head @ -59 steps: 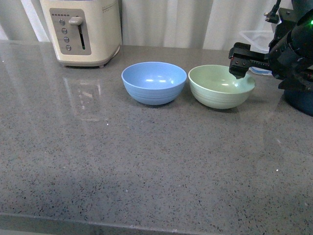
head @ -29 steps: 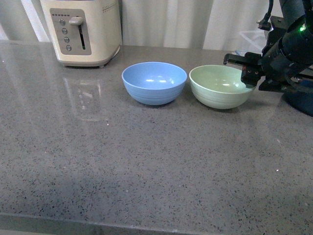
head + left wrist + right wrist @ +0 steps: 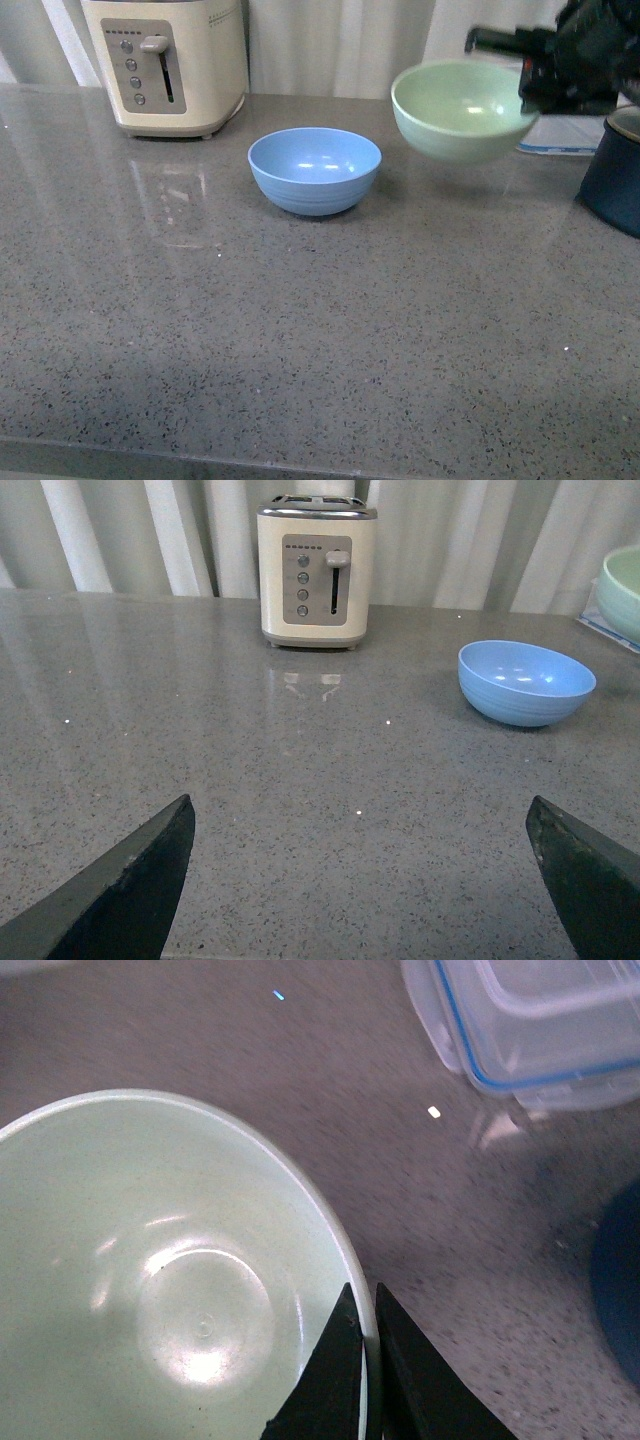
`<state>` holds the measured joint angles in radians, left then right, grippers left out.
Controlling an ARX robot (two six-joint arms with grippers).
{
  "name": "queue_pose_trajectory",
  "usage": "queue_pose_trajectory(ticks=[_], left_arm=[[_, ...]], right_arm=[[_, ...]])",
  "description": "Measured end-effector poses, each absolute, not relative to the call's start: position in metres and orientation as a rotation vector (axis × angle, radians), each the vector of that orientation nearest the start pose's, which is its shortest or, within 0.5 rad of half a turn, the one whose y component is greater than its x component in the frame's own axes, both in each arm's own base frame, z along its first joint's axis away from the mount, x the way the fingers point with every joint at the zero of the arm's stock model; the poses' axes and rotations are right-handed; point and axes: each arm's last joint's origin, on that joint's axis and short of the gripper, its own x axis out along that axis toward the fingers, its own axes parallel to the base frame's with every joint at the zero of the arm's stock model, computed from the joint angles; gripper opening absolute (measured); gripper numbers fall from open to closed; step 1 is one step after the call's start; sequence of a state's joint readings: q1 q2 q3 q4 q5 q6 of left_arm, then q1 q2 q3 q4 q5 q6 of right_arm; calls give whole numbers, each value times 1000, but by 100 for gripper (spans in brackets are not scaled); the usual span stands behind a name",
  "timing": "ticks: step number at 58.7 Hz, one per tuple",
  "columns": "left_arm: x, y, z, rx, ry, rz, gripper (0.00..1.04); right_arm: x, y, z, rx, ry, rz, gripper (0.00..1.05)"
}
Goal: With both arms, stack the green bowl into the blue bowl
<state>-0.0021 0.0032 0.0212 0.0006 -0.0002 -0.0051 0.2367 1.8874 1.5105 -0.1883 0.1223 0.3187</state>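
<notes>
The green bowl [image 3: 462,108] hangs in the air above the counter, to the right of the blue bowl [image 3: 314,169]. My right gripper [image 3: 530,88] is shut on its right rim; in the right wrist view the gripper [image 3: 366,1312] pinches the rim of the green bowl [image 3: 150,1280] with one finger inside and one outside. The blue bowl sits upright and empty on the grey counter; it also shows in the left wrist view [image 3: 526,681]. My left gripper [image 3: 360,825] is open and empty low over the counter, well short of the blue bowl, and out of the front view.
A cream toaster [image 3: 170,62] stands at the back left. A dark navy pot [image 3: 615,175] is at the right edge. A clear rectangular container with a blue rim [image 3: 535,1020] lies behind the green bowl. White curtains hang behind the counter [image 3: 300,330].
My right gripper closed on the green bowl's rim and lifted it off the counter, upward. The blue bowl has not moved.
</notes>
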Motion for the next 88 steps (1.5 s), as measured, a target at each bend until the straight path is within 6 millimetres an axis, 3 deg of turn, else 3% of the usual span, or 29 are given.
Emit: queue_pose_trajectory(ticks=[6,11,18,27,40,61,63,74,77,85,88], left_arm=[[97,0,171,-5,-18,-2,98],[97,0,171,-5,-18,-2,98],[97,0,171,-5,-18,-2,98],[97,0,171,-5,-18,-2,98],[97,0,171,-5,-18,-2,98],[97,0,171,-5,-18,-2,98],[97,0,171,-5,-18,-2,98],[97,0,171,-5,-18,-2,98],[97,0,171,-5,-18,-2,98],[97,0,171,-5,-18,-2,98],[97,0,171,-5,-18,-2,98]], right_arm=[[418,124,289,204,526,90,1],[416,146,294,192,523,135,1],[418,178,285,165,550,189,1],[426,200,260,127,597,200,1],[437,207,232,100,654,176,1],[444,193,218,100,660,127,1],[444,192,216,101,662,124,4],[438,178,220,179,590,194,44],[433,176,227,200,543,221,50],[422,171,261,231,430,243,81],[420,168,260,195,305,168,77]])
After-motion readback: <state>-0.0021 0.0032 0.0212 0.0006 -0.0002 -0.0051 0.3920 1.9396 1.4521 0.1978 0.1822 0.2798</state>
